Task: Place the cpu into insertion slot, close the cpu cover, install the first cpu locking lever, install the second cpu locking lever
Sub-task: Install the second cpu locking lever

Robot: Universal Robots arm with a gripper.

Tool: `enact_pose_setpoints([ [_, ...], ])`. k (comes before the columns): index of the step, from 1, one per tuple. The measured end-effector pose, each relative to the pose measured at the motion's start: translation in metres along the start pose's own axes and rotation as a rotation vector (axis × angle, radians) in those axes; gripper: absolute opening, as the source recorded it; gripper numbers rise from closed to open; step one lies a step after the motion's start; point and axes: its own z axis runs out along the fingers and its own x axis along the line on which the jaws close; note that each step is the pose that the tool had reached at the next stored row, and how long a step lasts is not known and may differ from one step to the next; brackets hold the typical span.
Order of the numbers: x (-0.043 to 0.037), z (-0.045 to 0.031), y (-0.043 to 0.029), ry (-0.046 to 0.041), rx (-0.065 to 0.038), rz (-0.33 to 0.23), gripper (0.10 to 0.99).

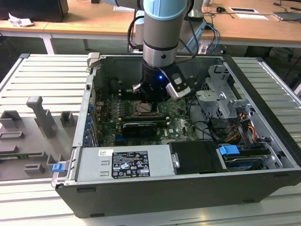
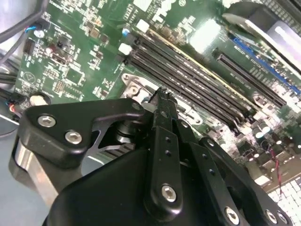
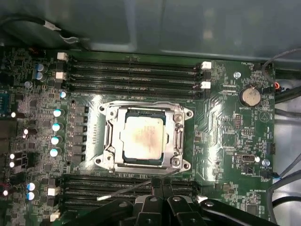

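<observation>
Resting in the insertion slot [image 3: 143,137], the cpu [image 3: 142,136] bears unreadable print; fingers [image 3: 162,186] narrow.

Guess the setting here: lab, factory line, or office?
Likely a robotics lab or test bench: an open computer case on a slatted metal table, grey fixture blocks beside it, and wooden office desks behind.

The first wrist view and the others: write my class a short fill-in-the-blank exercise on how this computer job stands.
1. The cpu lies inside the ____.
2. The cpu cover is folded ____ around the chip.
3. The gripper hangs beside the socket, over the long black ____ slots.
4. The whole job happens inside an open computer ____.

Missing words: insertion slot; down; memory; case
</observation>
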Motion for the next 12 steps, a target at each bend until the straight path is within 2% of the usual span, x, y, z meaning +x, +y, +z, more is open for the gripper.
enact_pose_setpoints([
  [2, 0.0083, 0.0001, 0.0001, -0.0005, -0.008, 0.000, 0.106],
  [4, 0.0211, 0.0006, 0.0003, -0.0011, -0.020, 0.000, 0.106],
  [7, 0.0222, 0.0039, 0.0001, -0.0012, -0.022, 0.000, 0.106],
  [12, 0.0222, 0.0051, 0.0000, -0.0013, -0.022, 0.000, 0.106],
])
